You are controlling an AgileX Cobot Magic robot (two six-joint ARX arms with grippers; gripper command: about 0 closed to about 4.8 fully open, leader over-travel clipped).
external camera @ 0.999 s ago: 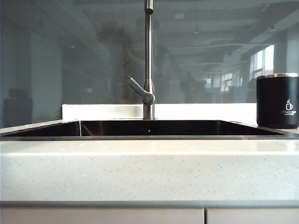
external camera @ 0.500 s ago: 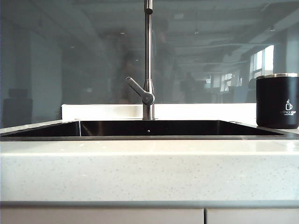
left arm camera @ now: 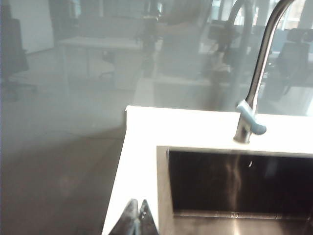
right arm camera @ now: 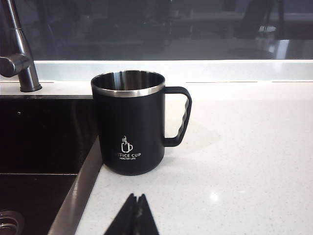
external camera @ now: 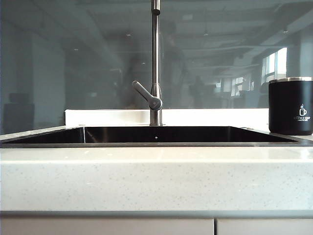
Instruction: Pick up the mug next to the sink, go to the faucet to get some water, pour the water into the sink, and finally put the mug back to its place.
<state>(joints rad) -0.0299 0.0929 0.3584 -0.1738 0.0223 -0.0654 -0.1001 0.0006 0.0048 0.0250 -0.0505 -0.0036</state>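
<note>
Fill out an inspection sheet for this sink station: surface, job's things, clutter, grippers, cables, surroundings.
Surface: white speckled counter, bare around the basin.
Job's things: black mug upright on the counter beside the sink, handle turned away from the basin; faucet behind the sink, lever angled to the side, no water running.
Clutter: nothing seen.
Grippers: left gripper shut, empty, near the sink's corner; right gripper shut, empty, short of the mug, not touching it.
Cables: nothing seen.
Surroundings: glass panel behind the counter, reflecting an office.
</note>
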